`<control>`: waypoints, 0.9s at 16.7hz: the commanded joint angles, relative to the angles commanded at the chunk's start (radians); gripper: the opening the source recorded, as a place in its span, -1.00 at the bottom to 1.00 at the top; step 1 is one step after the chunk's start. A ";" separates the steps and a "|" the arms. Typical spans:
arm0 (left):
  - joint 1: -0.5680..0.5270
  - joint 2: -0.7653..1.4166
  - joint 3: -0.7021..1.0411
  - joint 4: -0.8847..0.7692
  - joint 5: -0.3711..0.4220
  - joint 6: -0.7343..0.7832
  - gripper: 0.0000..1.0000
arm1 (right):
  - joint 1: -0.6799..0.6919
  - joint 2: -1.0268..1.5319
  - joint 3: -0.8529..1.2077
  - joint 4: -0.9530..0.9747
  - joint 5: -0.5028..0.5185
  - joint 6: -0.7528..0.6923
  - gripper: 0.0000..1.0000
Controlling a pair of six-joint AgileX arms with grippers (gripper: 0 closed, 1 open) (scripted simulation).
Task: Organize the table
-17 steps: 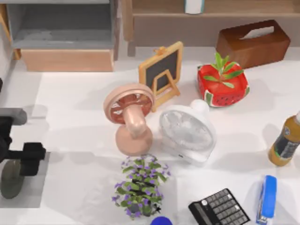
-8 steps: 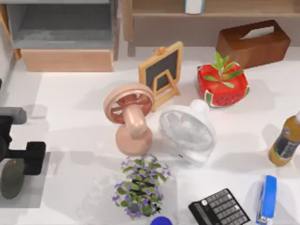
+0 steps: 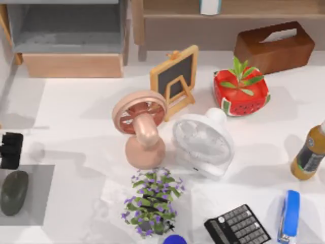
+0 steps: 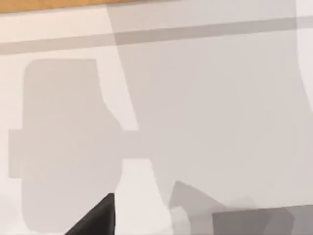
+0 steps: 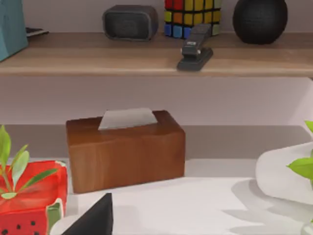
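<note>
The white table [image 3: 76, 117] is crowded with things. At its left edge a dark grey mouse [image 3: 14, 192] lies on a grey square pad [image 3: 39, 178]. My left gripper [image 3: 11, 150] hovers just behind the pad at the far left, apart from the mouse and holding nothing. A pink fan [image 3: 141, 127], a white fan [image 3: 203, 142], a small chalkboard [image 3: 175, 79] and a purple flower pot [image 3: 151, 202] fill the middle. My right gripper [image 5: 95, 221] shows as a dark tip facing the brown tissue box [image 5: 124, 152].
A watermelon planter [image 3: 240, 90] and the tissue box [image 3: 274, 46] stand at the back right. A bottle [image 3: 310, 155], blue stapler [image 3: 289, 216] and calculator [image 3: 237, 226] sit at the front right. A wooden shelf unit [image 3: 71, 65] lines the back left.
My left gripper has drawn back to the left and away from the pad. The mouse, partly covered before, now lies fully in view on the pad.
</note>
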 joint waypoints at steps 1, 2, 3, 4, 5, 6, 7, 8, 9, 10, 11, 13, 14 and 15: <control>0.041 0.008 -0.018 0.079 0.025 0.054 1.00 | 0.000 0.000 0.000 0.000 0.000 0.000 1.00; 0.082 0.018 -0.037 0.163 0.052 0.112 1.00 | 0.000 0.000 0.000 0.000 0.000 0.000 1.00; 0.125 0.030 -0.057 0.251 0.080 0.172 1.00 | 0.000 0.000 0.000 0.000 0.000 0.000 1.00; 0.167 0.044 -0.077 0.342 0.109 0.235 1.00 | 0.000 0.000 0.000 0.000 0.000 0.000 1.00; 0.209 0.060 -0.099 0.436 0.140 0.300 1.00 | 0.000 0.000 0.000 0.000 0.000 0.000 1.00; 0.249 0.078 -0.120 0.532 0.171 0.367 1.00 | 0.000 0.000 0.000 0.000 0.000 0.000 1.00; 0.289 0.097 -0.142 0.629 0.203 0.435 1.00 | 0.000 0.000 0.000 0.000 0.000 0.000 1.00; 0.326 0.119 -0.163 0.726 0.235 0.504 1.00 | 0.000 0.000 0.000 0.000 0.000 0.000 1.00; 0.360 0.142 -0.183 0.823 0.267 0.573 1.00 | 0.000 0.000 0.000 0.000 0.000 0.000 1.00; 0.391 0.166 -0.201 0.919 0.301 0.642 1.00 | 0.000 0.000 0.000 0.000 0.000 0.000 1.00; 0.418 0.191 -0.217 1.015 0.334 0.711 1.00 | 0.000 0.000 0.000 0.000 0.000 0.000 1.00; 0.462 0.242 -0.243 1.200 0.400 0.844 1.00 | 0.000 0.000 0.000 0.000 0.000 0.000 1.00; 0.478 0.267 -0.252 1.288 0.432 0.908 1.00 | 0.000 0.000 0.000 0.000 0.000 0.000 1.00; 0.492 0.291 -0.259 1.372 0.463 0.970 1.00 | 0.000 0.000 0.000 0.000 0.000 0.000 1.00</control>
